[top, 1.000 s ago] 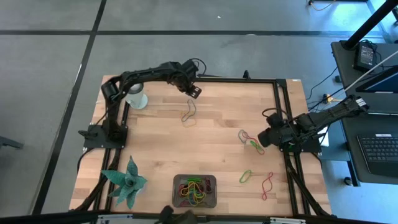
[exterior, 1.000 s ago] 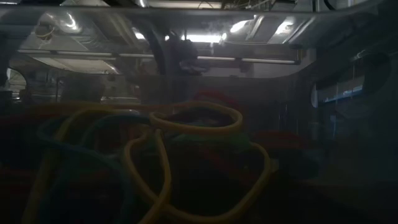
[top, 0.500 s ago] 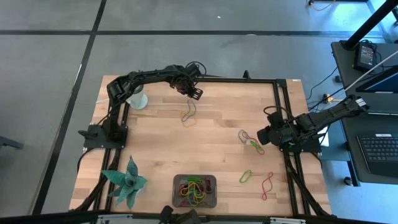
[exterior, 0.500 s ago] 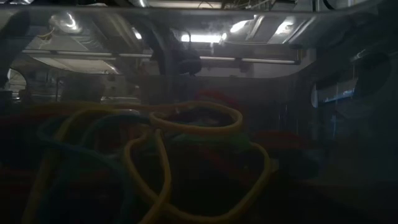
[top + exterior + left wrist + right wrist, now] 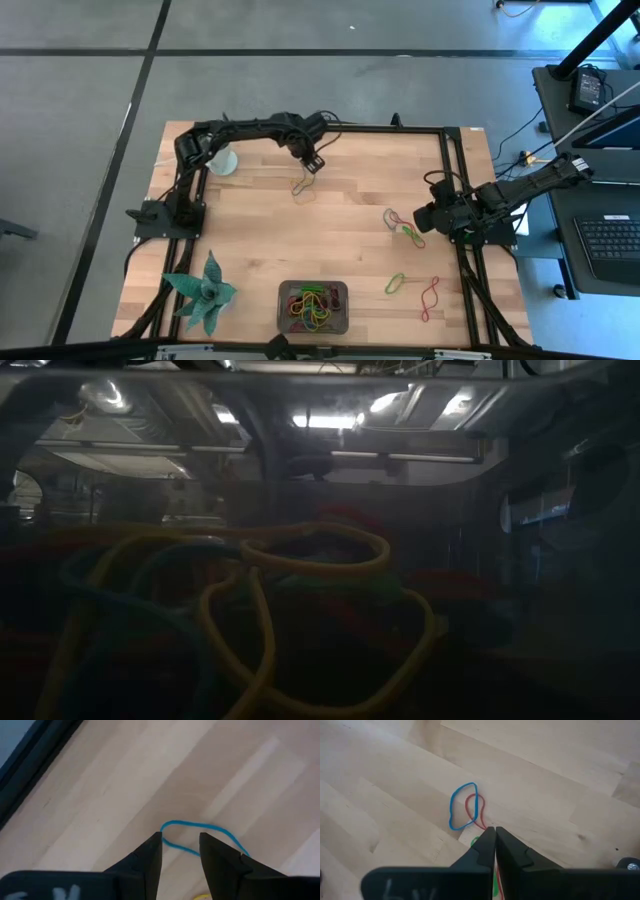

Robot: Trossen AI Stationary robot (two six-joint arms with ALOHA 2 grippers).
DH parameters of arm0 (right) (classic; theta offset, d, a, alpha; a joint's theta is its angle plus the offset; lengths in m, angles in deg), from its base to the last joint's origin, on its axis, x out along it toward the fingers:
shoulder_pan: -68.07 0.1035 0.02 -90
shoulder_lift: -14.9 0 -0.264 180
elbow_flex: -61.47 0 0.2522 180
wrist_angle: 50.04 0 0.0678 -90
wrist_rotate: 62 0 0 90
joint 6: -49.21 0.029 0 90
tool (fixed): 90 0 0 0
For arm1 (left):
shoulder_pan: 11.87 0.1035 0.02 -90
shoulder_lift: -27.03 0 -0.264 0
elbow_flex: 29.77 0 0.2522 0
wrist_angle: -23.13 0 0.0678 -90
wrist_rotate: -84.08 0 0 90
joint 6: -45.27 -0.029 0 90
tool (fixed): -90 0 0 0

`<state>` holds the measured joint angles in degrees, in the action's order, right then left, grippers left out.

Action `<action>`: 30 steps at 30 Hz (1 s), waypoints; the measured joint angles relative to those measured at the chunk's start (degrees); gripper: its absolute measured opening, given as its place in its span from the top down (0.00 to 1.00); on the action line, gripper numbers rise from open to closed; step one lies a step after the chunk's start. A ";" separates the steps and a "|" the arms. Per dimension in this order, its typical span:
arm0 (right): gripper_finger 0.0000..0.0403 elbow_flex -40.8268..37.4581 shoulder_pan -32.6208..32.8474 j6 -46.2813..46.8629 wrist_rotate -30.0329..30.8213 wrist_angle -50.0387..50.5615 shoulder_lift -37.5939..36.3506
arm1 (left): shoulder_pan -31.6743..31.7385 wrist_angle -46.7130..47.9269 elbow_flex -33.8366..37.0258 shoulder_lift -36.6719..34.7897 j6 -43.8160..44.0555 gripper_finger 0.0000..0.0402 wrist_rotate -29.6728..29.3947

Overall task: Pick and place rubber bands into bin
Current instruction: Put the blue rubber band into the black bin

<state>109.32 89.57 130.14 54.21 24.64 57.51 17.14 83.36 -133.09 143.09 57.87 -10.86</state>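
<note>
Left jaws parted, nothing gripped, tips low over the worktop; a blue band lies flat right ahead of the tips, one end running between them. Bin sits well off from both jaws at the near worktop edge, already heaped with bands. Right jaws pressed together, empty; a blue loop and red loop lie just beyond the tips, green band beside them.
</note>
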 joint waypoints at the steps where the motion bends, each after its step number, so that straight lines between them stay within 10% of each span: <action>1: 0.96 0.00 0.00 -0.02 0.00 0.00 0.00 | -0.36 -0.26 -0.01 0.31 -0.92 0.69 0.03; 15: 0.96 0.02 0.02 -0.18 -0.01 -1.11 0.02 | -2.74 -1.26 -0.26 8.89 0.13 0.70 -0.70; 23: 0.96 0.02 0.02 -0.26 -0.02 -1.27 0.02 | -4.15 -0.15 -1.46 9.06 -1.78 0.97 -1.31; 30: 0.96 0.02 0.01 -0.33 -0.02 -1.45 0.02 | -5.27 7.66 -7.18 9.79 -4.10 1.00 -1.11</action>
<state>109.34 89.58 129.81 54.19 23.19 57.53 11.88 91.02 -140.27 152.88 53.77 -11.97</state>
